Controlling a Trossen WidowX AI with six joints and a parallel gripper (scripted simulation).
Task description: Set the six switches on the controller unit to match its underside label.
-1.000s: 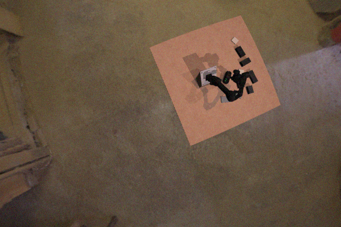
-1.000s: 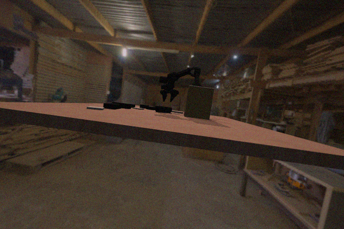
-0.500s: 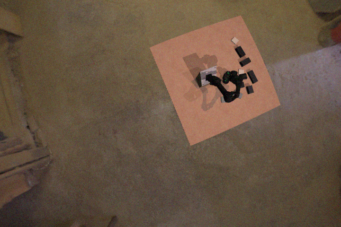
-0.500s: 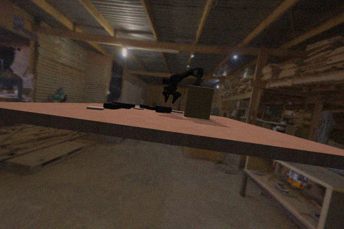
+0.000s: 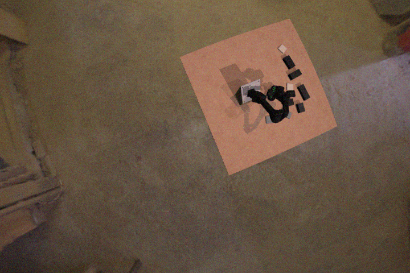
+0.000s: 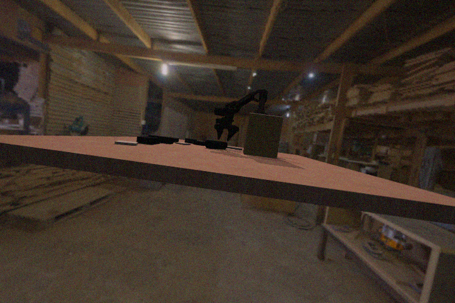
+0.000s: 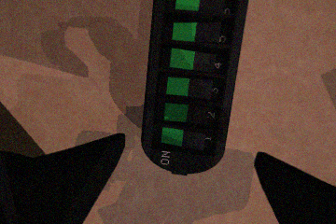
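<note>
The dark controller unit sits on its base on the bench, switches up. In the wrist view its rounded end with "ON" and switch 1 is nearest the fingers, and its far end is cut off at the top. Green halves face left, dark numbered halves right. Switch 2 has a darker green half than switch 4; which ends are pressed is not clear. The underside label is hidden. My gripper is open and empty, above the unit, one finger on each side of its near end.
The arm's tall box-shaped stand with a pale top plate is beside the unit. Several dark modules, including one block and another, lie on the other side. A pale tile and a grey piece also lie there.
</note>
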